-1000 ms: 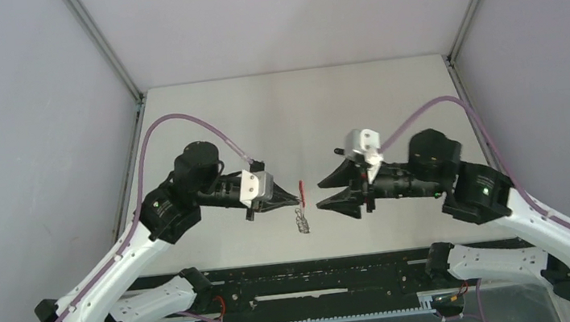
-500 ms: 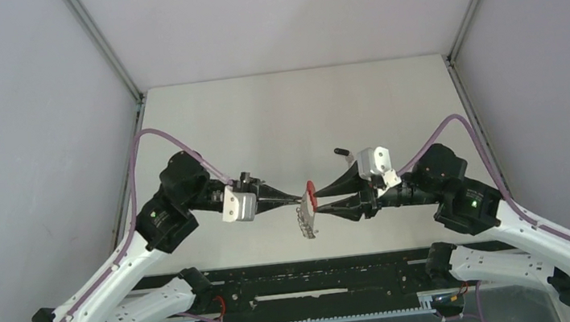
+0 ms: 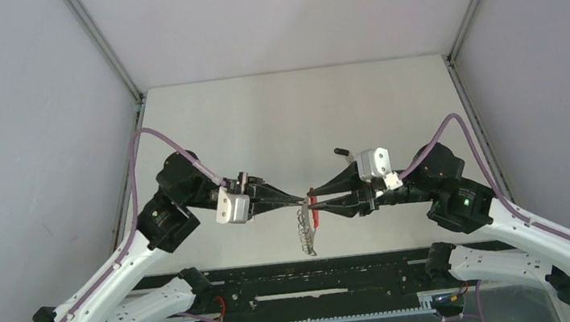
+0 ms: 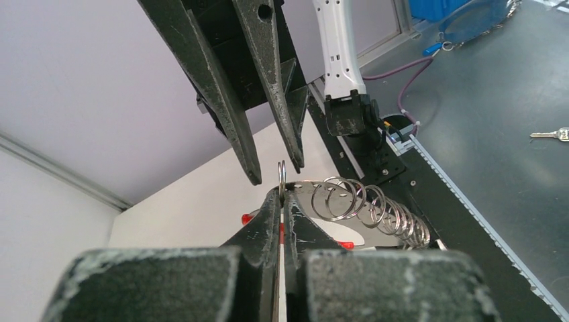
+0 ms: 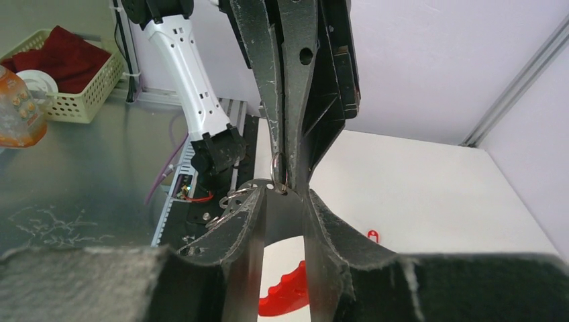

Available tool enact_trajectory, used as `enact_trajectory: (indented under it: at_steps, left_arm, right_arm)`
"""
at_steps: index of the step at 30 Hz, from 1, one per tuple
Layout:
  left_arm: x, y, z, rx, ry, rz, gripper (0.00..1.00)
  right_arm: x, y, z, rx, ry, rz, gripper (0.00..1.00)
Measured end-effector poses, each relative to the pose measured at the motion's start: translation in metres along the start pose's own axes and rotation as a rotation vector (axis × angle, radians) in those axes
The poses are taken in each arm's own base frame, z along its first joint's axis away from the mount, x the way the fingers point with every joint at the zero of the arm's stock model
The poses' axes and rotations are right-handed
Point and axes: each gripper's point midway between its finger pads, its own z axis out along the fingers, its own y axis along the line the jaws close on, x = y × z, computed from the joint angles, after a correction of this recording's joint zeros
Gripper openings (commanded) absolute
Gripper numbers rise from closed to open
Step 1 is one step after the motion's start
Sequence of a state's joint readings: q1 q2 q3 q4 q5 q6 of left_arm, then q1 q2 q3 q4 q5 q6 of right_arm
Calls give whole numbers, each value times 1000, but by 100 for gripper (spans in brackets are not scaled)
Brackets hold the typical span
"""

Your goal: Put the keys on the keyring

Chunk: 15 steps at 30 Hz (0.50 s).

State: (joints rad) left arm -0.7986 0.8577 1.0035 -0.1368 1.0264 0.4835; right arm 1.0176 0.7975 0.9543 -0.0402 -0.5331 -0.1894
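The left gripper [image 3: 300, 200] is pinched shut on one small loop of the keyring [image 3: 306, 231], which hangs just under its tips. The right gripper [image 3: 315, 200] meets it tip to tip, its fingers apart on either side of that loop.

From above the loops are a tiny blur. The left wrist view shows the row of rings [image 4: 368, 206] clearly. The right wrist view shows the end of the keyring's red handle past its fingers. Those fingers hide most of the red arc [image 5: 287, 293].
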Motion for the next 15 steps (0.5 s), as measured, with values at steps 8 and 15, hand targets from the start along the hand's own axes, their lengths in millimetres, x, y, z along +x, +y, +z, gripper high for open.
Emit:
enact_trajectory:
  at_steps: [8,15]
  left_arm:
    - [1,0,2,3,-3,-30,0]
    - [1,3,4,-3,-9,-53,0]
  right_arm:
    - [-7,1,5,-10,-30,-24,18]
    - [-7,2,5,-15,-33,-33,8]
